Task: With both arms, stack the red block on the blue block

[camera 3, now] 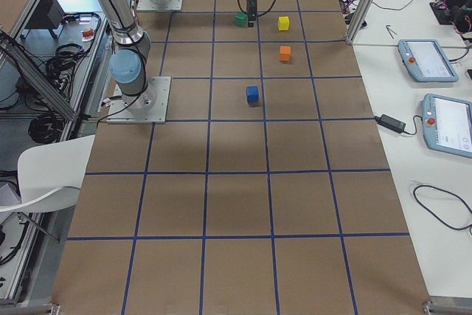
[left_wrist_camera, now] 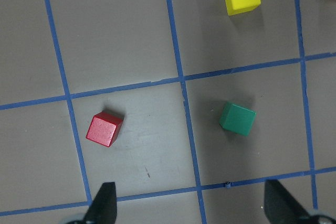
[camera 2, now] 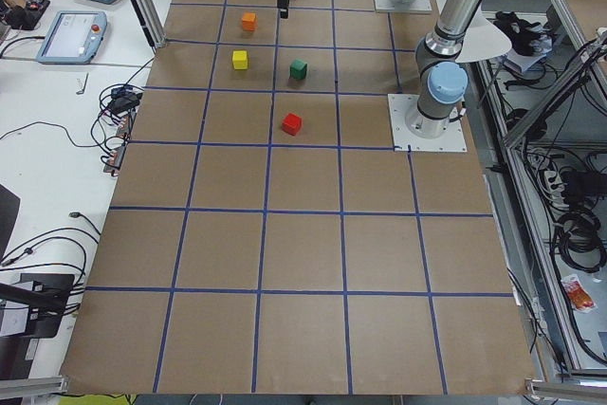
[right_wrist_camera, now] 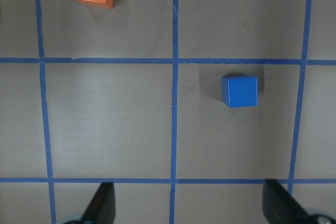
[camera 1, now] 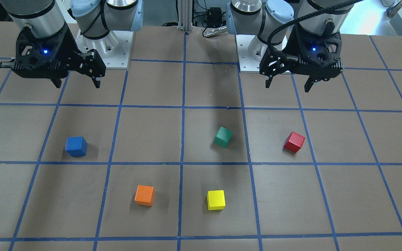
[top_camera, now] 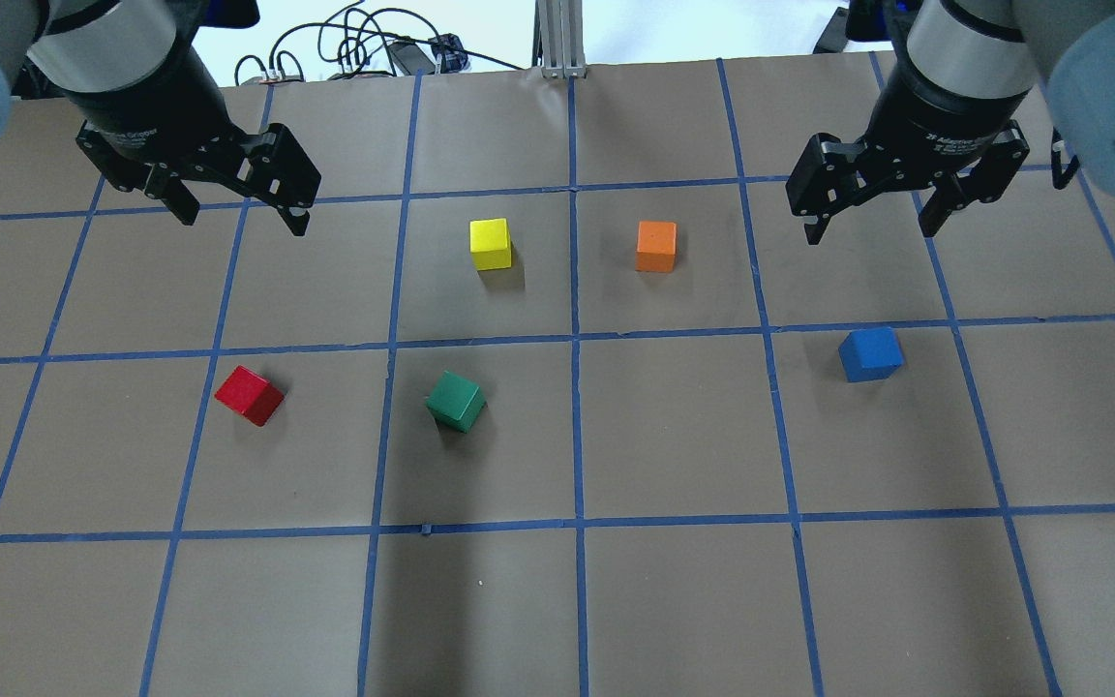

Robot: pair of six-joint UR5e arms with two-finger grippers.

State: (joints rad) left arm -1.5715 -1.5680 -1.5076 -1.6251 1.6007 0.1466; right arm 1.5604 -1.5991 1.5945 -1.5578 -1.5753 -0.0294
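Likely start pose; left gripper (top_camera: 243,223) and right gripper (top_camera: 869,235) hang raised, fingers spread, empty. Near green block (top_camera: 456,401), on its left, lies red block (top_camera: 249,395); blue block (top_camera: 871,353) well apart on its right, so one block per arm's side.

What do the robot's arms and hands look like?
The left arm and right arm are shiny silver tubes with pale blue joint caps. Each ends in a black gripper, left and right, with two thin fingers, a blue light and white lettering. A black ribbed cable runs along the left arm.
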